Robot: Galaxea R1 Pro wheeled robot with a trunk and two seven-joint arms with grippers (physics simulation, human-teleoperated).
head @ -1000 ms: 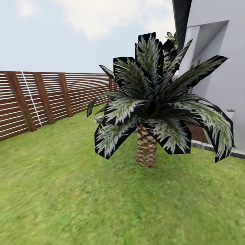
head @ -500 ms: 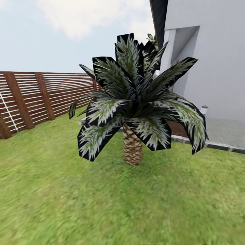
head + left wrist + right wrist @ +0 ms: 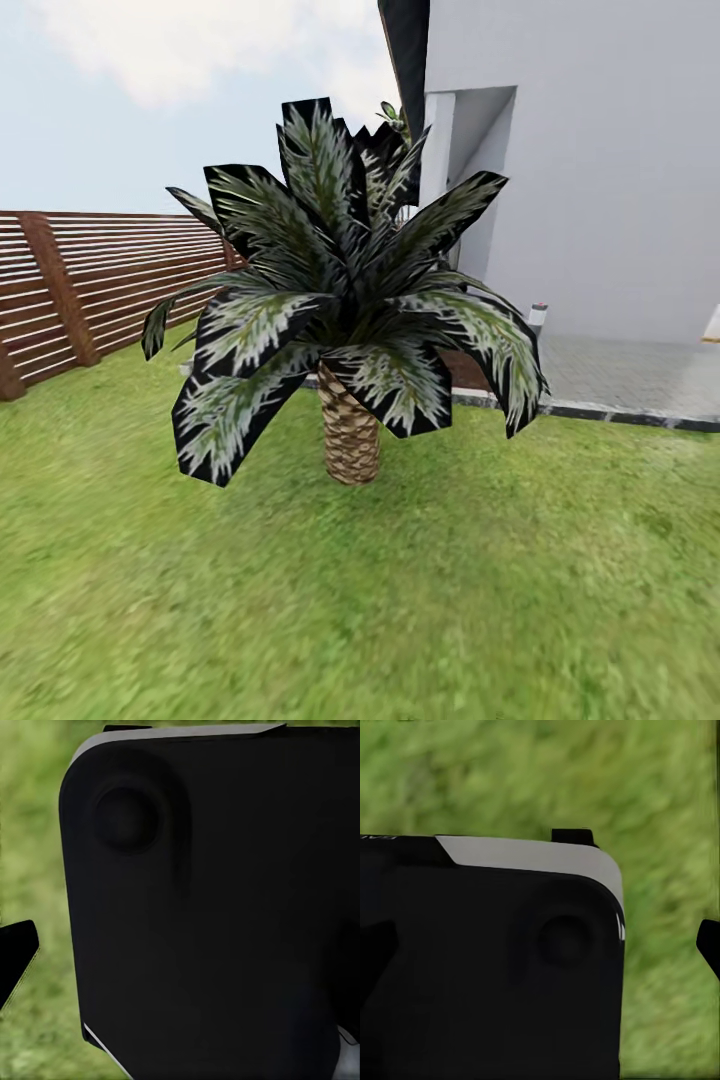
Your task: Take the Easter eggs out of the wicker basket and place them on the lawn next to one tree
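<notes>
Our head camera has swung right: the short palm (image 3: 350, 440) sits further left on the lawn (image 3: 500, 600). No eggs or basket here. We judge eggs light, smooth, best held mid-belly. Jaws: cannot tell.

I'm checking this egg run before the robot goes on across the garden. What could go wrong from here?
The plant ahead is a short palm with a scaly brown trunk, so it could be taken for the target tree. Its low fronds spread wide over the lawn, so driving closer might brush them. Both wrist views are mostly blocked by dark robot parts above grass, so whether the jaws hold anything cannot be told.
</notes>
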